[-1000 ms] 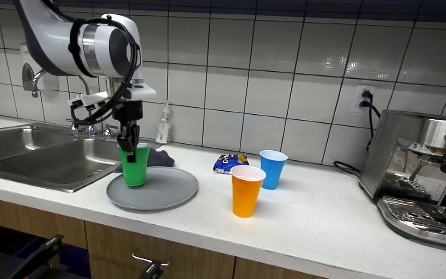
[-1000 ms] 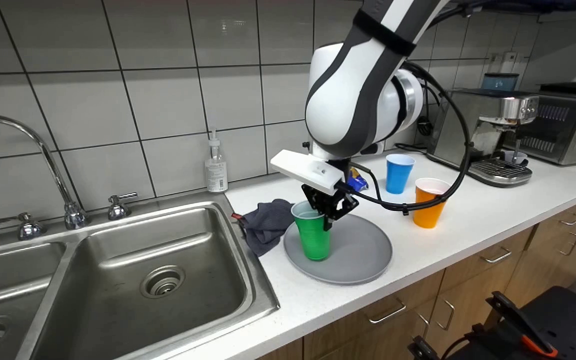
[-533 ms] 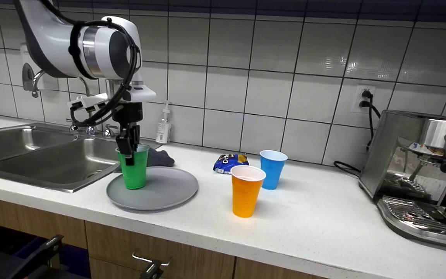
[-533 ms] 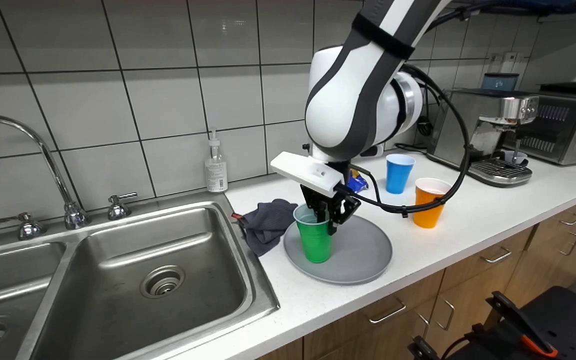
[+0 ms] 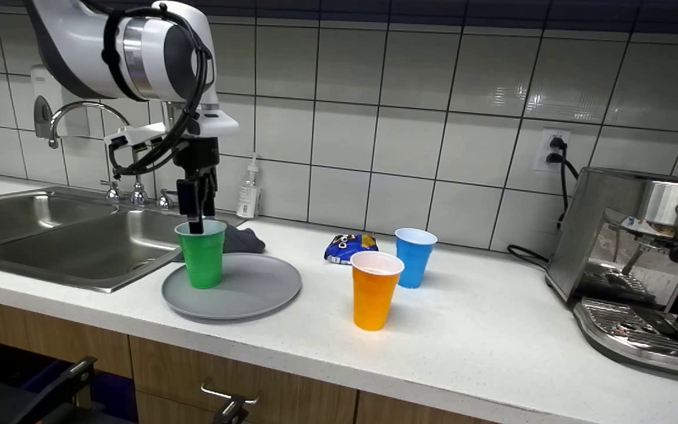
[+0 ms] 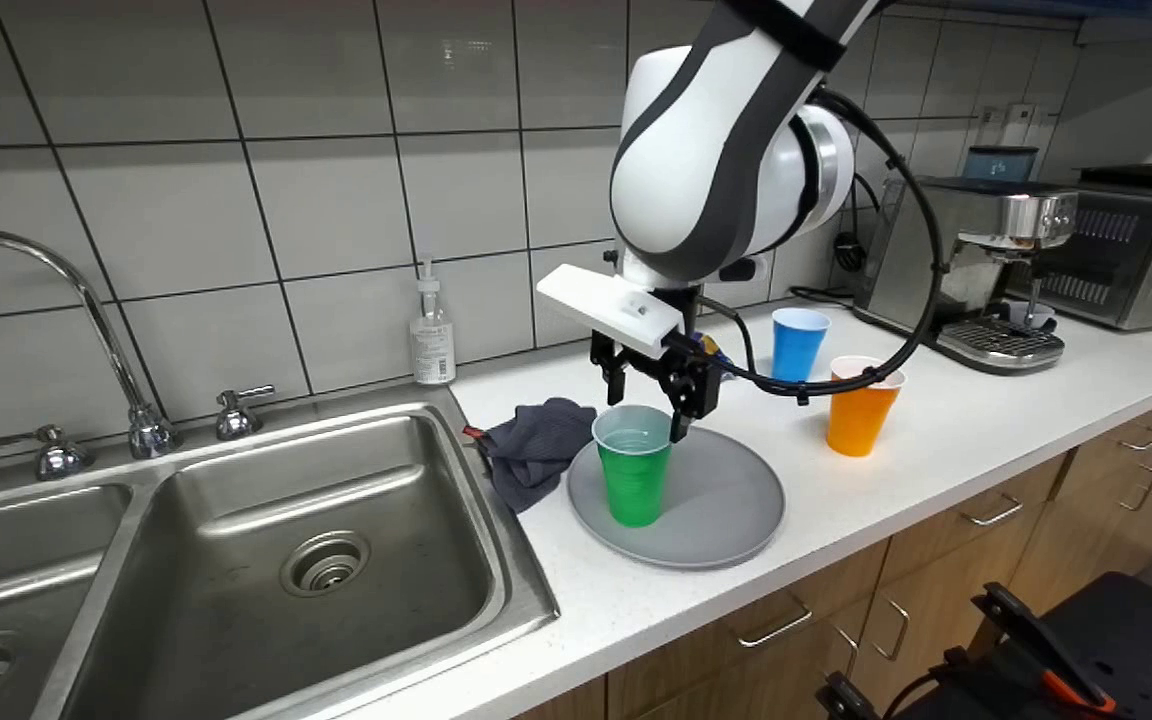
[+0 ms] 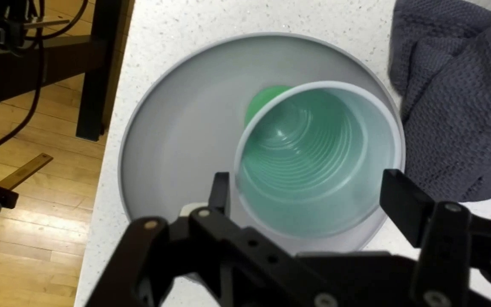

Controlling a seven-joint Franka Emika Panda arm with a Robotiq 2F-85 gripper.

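Note:
A green cup (image 5: 203, 259) with a pale inside stands upright on a round grey plate (image 5: 262, 285); both exterior views show it. Just above its rim is my gripper (image 6: 646, 420), with its jaws spread wide and nothing held between them. From the wrist view I look down into the cup (image 7: 305, 149), whose mouth lies between the two black fingers (image 7: 403, 204). The left finger is beside the rim over the plate (image 7: 177, 136). The right one overlaps the rim's edge in that view; whether it touches, I cannot tell.
A dark grey cloth (image 6: 536, 450) lies between the plate and the steel sink (image 6: 336, 520). Right of the plate stand an orange cup (image 5: 374, 294), a blue cup (image 5: 414, 259) and a blue snack bag (image 5: 348, 248). A soap bottle (image 6: 432, 335) and coffee machine (image 5: 639, 265) are near the wall.
The gripper has let go of the green cup, spread its fingers and risen slightly above the rim. The cup, tilted a second ago, now stands straighter and a little lower on the plate.

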